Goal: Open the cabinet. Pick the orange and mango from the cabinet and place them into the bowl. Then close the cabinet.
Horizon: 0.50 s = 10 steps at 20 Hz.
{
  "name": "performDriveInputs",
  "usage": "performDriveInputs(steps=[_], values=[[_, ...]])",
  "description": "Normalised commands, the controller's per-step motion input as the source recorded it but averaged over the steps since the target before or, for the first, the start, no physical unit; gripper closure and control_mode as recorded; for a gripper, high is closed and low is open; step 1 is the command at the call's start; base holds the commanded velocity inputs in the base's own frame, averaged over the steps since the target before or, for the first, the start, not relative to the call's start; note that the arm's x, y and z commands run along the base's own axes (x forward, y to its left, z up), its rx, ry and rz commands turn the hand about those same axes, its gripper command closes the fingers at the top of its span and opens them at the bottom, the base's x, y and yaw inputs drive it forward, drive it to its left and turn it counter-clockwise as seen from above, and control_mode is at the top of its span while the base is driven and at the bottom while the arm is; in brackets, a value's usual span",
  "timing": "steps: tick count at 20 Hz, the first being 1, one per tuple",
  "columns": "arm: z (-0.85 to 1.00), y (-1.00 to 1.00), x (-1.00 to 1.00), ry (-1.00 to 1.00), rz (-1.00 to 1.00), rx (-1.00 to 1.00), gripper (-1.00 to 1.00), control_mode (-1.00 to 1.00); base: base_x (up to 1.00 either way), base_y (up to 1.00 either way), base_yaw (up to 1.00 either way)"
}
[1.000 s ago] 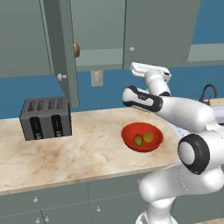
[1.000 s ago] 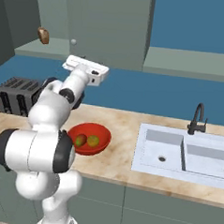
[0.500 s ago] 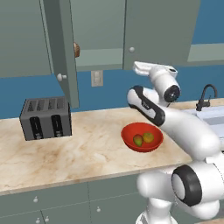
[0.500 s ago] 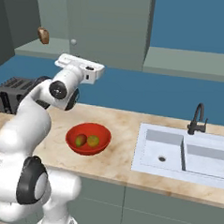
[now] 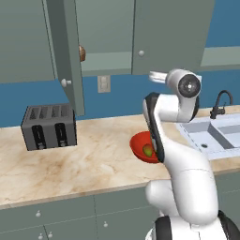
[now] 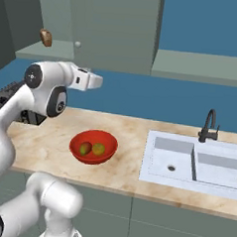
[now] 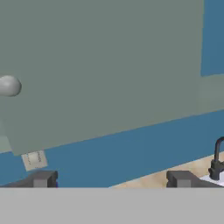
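Observation:
The cabinet has its left door swung open and its right door shut. The red bowl sits on the counter, and the mango and the orange lie side by side in it. My arm hides part of the bowl in the left base view. My gripper hangs above the bowl, below the shut door. It is open and empty. In the hand view the gripper faces the shut door, with the door's knob at the far left.
A brownish round item stays on the cabinet shelf. A toaster stands at the counter's left. The sink and its dark faucet lie to the right. A wall outlet sits under the cabinet.
The arm's elbow and wrist have swung round while the hand stays at about the same place above the bowl. The jaws have opened a little wider. Both fruits stay in the bowl.

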Motion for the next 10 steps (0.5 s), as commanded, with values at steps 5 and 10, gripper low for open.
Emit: performDriveInputs(steps=[5, 10], values=[[-0.20, 0.00, -1.00, 0.28, -0.05, 0.00, -1.00, -1.00, 0.00, 0.00, 0.00], [-0.28, 0.02, -1.00, 0.14, 0.00, 0.00, -1.00, -1.00, 0.00, 0.00, 0.00]])
